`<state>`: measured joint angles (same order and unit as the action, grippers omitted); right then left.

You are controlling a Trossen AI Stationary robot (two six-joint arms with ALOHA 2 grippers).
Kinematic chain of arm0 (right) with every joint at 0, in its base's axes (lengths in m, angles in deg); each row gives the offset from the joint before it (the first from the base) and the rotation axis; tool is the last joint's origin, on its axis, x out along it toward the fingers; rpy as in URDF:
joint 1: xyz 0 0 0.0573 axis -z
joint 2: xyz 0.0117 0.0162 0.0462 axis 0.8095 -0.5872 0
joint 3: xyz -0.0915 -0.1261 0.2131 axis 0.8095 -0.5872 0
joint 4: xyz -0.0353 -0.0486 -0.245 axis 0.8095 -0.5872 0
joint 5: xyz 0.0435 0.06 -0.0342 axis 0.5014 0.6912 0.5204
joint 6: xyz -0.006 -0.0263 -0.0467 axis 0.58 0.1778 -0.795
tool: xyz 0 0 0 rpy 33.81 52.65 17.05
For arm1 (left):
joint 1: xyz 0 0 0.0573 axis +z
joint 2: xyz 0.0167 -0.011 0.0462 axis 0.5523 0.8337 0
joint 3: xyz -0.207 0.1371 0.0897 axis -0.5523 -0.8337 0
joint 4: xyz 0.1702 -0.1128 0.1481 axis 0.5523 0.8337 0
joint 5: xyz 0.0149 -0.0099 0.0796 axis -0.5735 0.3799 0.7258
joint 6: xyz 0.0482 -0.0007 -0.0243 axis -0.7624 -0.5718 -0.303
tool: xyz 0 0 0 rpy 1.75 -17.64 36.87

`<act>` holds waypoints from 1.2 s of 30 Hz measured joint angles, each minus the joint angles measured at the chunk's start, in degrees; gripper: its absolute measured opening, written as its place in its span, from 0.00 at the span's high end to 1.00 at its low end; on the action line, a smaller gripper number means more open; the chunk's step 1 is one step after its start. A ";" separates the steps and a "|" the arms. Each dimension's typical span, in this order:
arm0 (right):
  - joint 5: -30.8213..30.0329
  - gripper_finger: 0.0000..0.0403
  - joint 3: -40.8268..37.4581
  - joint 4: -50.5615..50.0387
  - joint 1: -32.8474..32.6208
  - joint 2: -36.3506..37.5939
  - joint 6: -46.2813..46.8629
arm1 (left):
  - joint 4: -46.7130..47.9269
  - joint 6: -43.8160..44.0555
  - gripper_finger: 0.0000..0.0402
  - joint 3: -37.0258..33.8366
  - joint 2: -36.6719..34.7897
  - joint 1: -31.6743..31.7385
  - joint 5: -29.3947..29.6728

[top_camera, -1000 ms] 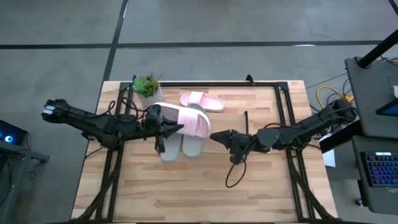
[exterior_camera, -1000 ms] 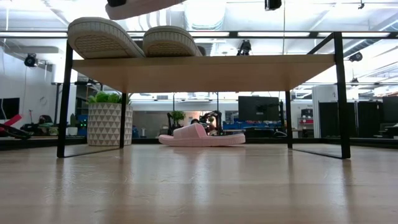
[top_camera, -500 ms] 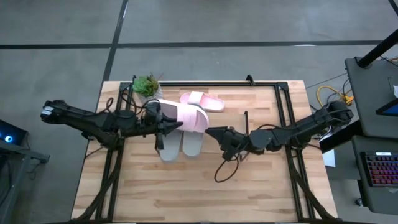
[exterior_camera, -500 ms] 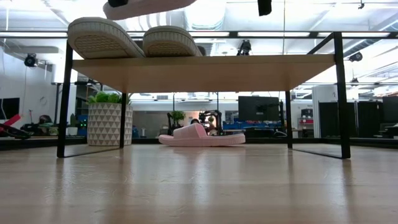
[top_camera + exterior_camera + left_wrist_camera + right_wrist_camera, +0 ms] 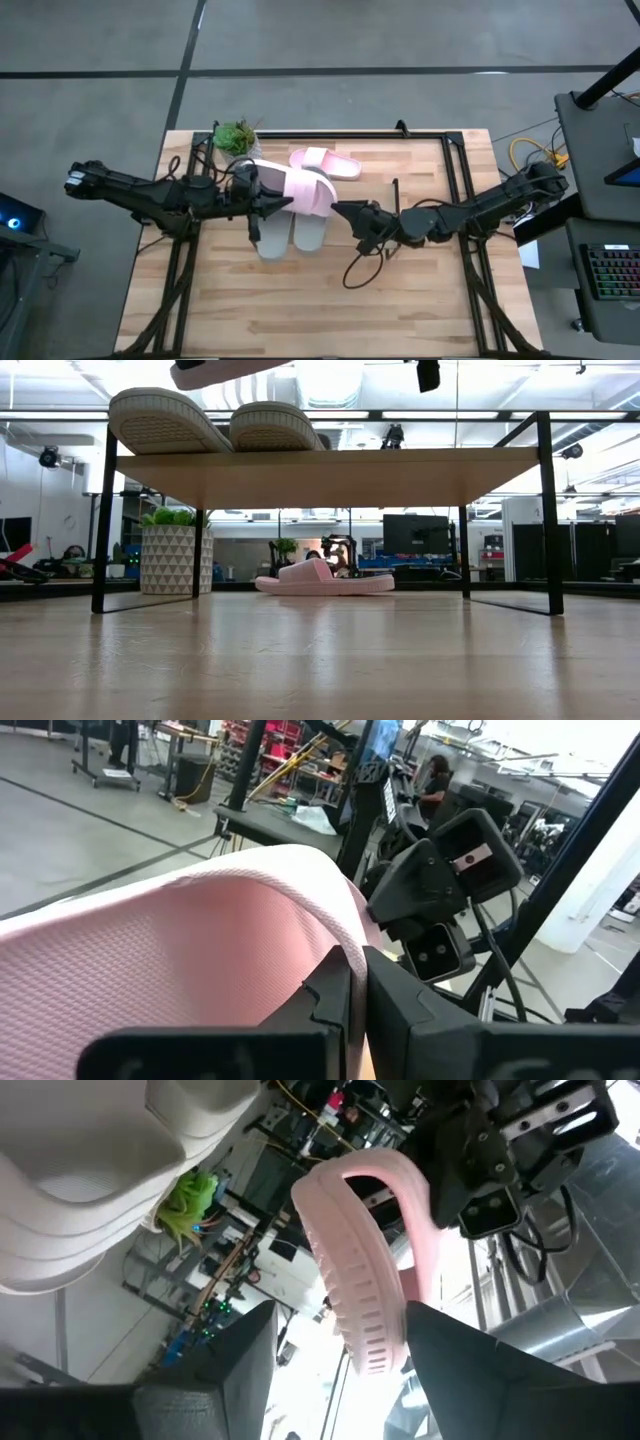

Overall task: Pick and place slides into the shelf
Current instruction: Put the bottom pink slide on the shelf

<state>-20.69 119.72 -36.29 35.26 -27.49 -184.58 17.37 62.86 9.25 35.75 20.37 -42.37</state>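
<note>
Centre-left in the high view, the left gripper (image 5: 268,203) is clamping a pink slide (image 5: 300,191) above the grey slides (image 5: 290,232) on the shelf (image 5: 330,463). The right gripper (image 5: 345,212), jaws part open, is hovering beside it, probably for a handover; next, lowering it beside the grey pair needs care.

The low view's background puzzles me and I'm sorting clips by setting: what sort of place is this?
Probably a robotics lab or workshop: monitors and equipment racks behind the table, ceiling lights over an open floor, and a keyboard at a workstation beside the table.

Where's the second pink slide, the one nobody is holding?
In the high view, the loose pink slide lies flat on the table, right of the potted plant.
</note>
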 joint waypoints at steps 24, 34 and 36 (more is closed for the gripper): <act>5.00 0.57 -0.04 -0.11 -0.04 -0.52 1.64 | -3.23 -0.13 1.00 0.13 2.42 0.81 -1.88; 4.49 0.94 -0.13 -0.48 -0.04 -0.59 4.22 | -3.30 -0.67 1.00 0.11 2.38 0.83 -1.62; 4.49 0.94 -0.13 -0.38 -0.04 -0.59 4.33 | -3.32 -0.83 1.00 0.13 2.38 0.83 -1.65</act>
<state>-16.19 119.58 -36.67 35.21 -28.08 -180.25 14.05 62.02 9.38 38.13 21.21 -44.03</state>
